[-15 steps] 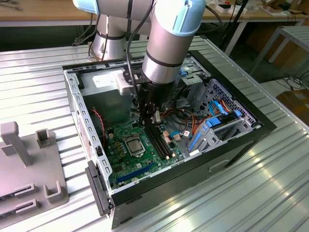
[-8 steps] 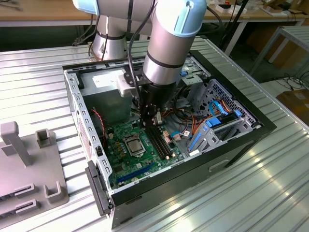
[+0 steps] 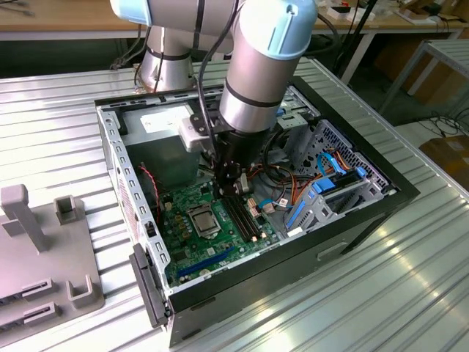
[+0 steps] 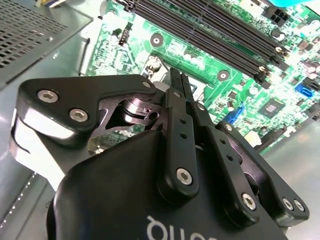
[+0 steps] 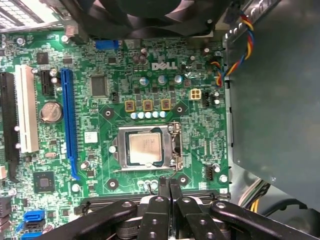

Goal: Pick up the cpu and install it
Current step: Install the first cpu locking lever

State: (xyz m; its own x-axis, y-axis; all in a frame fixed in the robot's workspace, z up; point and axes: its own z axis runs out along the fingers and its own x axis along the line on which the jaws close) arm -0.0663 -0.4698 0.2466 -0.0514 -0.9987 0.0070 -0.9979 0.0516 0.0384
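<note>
The cpu (image 5: 145, 149) is a small square chip with a shiny silver top. It lies flat inside the socket's metal frame (image 5: 119, 150) on the green motherboard (image 5: 100, 100). In the exterior view the cpu (image 3: 203, 218) sits near the middle of the board in the open computer case (image 3: 293, 246). My gripper (image 5: 168, 184) hangs a little above the board, beside the socket and over the black memory slots. Its two fingers (image 4: 176, 80) are nearly closed, with nothing to be seen between them. From outside, my gripper (image 3: 238, 187) is just to the exterior view's right of the cpu.
A grey power-supply box (image 3: 165, 143) fills the case's back corner. Long black memory slots (image 4: 210, 35) run next to the socket. A black fan (image 5: 145, 15), coloured cables (image 5: 235, 55) and a blue-clipped drive cage (image 3: 330, 194) crowd the case. A grey fixture (image 3: 44, 257) stands at the exterior view's left.
</note>
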